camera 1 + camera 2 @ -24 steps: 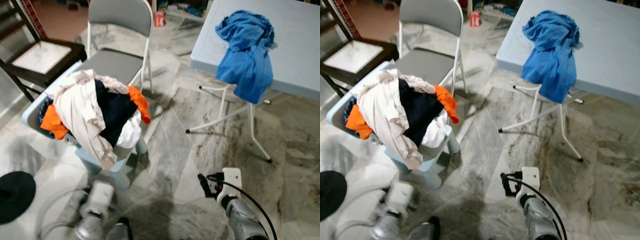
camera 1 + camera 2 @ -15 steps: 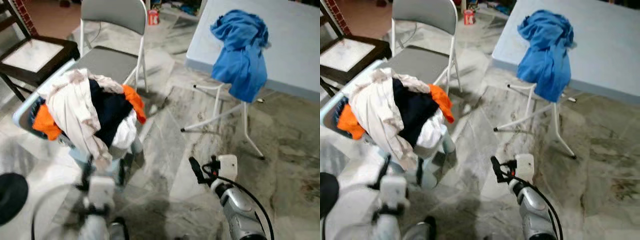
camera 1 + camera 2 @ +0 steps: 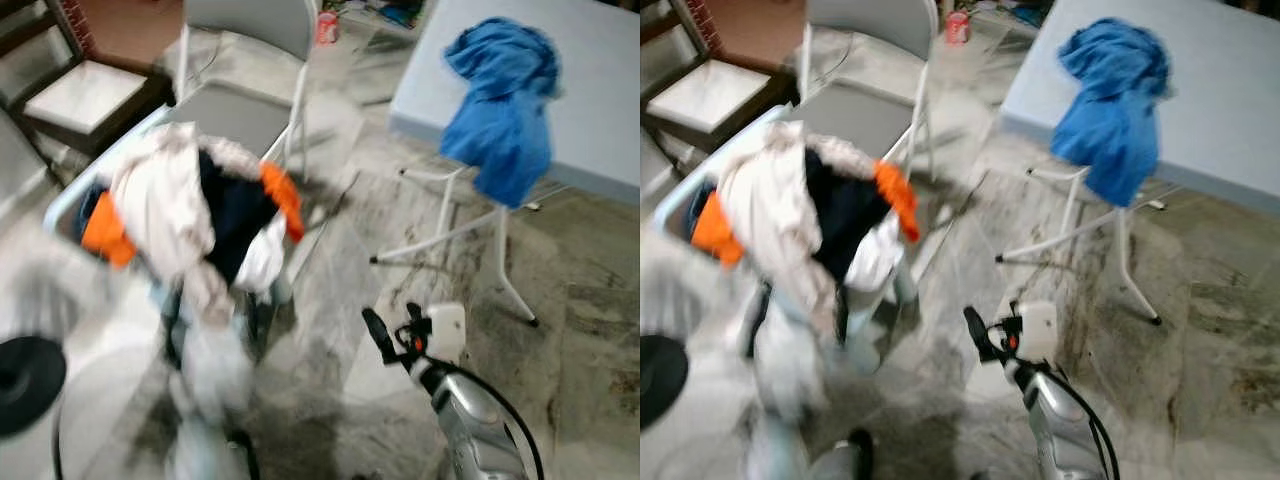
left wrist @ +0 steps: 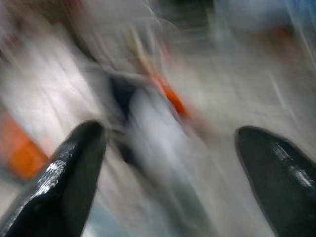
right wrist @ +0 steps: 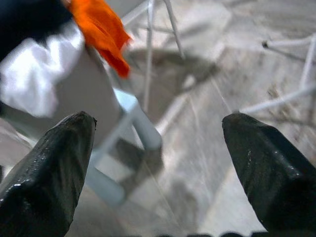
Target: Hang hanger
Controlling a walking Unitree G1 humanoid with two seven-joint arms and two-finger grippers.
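A pile of clothes (image 3: pixel 190 215) in white, dark navy and orange fills a light blue basket (image 3: pixel 70 200) on the left. My left gripper (image 3: pixel 210 322) is a blur just in front of that pile; in the left wrist view its fingers (image 4: pixel 64 177) stand wide apart, open, with the orange and white cloth beyond. My right gripper (image 3: pixel 392 328) hovers low over the marble floor, right of the basket. It is open too, its fingers (image 5: pixel 49 163) empty and framing the basket's leg and an orange sleeve (image 5: pixel 101 29). A blue garment (image 3: pixel 500 110) hangs over the table's edge.
A grey folding chair (image 3: pixel 240 110) stands behind the basket, a dark wooden chair (image 3: pixel 80 90) at far left. The light blue folding table (image 3: pixel 600 90) with white legs fills the upper right. A black round base (image 3: pixel 25 370) lies at lower left, a red can (image 3: pixel 325 28) far back.
My left arm has swung up from near the floor to the front of the clothes pile, blurred by motion. The right gripper has crept up and left. The camera has shifted a little.
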